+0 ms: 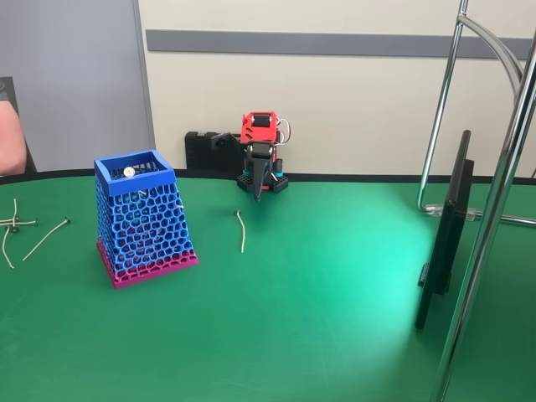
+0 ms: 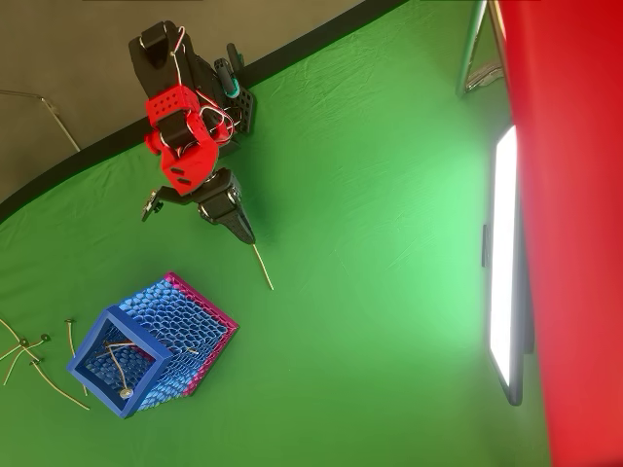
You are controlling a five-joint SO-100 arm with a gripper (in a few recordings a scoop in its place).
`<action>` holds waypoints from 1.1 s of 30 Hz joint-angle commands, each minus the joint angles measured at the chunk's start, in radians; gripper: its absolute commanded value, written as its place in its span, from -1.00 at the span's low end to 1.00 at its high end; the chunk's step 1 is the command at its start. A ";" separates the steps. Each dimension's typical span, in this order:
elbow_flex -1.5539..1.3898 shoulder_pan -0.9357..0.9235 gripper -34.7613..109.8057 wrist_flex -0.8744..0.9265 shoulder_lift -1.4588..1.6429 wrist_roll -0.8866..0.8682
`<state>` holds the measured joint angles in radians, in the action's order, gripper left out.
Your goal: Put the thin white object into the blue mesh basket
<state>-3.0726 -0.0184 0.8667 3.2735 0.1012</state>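
Observation:
The thin white object (image 1: 242, 231) lies flat on the green table, a short, slightly curved stick with a small hooked far end; the overhead view shows the stick (image 2: 263, 268) too. The blue mesh basket (image 1: 144, 219) stands upright to its left on a magenta base, apart from it. Looking down into the basket (image 2: 185, 331), I see a few similar pale sticks inside. My gripper (image 1: 257, 194) hangs point-down at the back of the table, fingers together and empty. In the overhead view the gripper (image 2: 244, 233) tip is just short of the stick's far end.
Several more pale sticks (image 1: 46, 238) lie on the table left of the basket. A dark screen (image 1: 444, 243) on a stand and chrome tubes (image 1: 494, 209) occupy the right side. A person's arm (image 1: 8, 134) shows at the left edge.

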 commanded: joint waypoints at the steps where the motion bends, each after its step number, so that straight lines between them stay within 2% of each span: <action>1: 0.018 0.011 -0.51 -0.005 -0.026 0.014; 6: 0.067 0.008 -0.51 -0.029 -0.100 0.041; 12: 0.258 -0.023 -0.51 -0.003 -0.290 0.035; 20: 0.523 -0.067 -0.51 0.129 -0.580 -0.083; 25: 0.627 -0.094 -0.51 0.222 -0.741 -0.256; 33: 0.828 -0.187 -0.51 0.417 -1.080 -0.732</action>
<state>-2.3194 -0.1871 1.2425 2.2565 -0.5185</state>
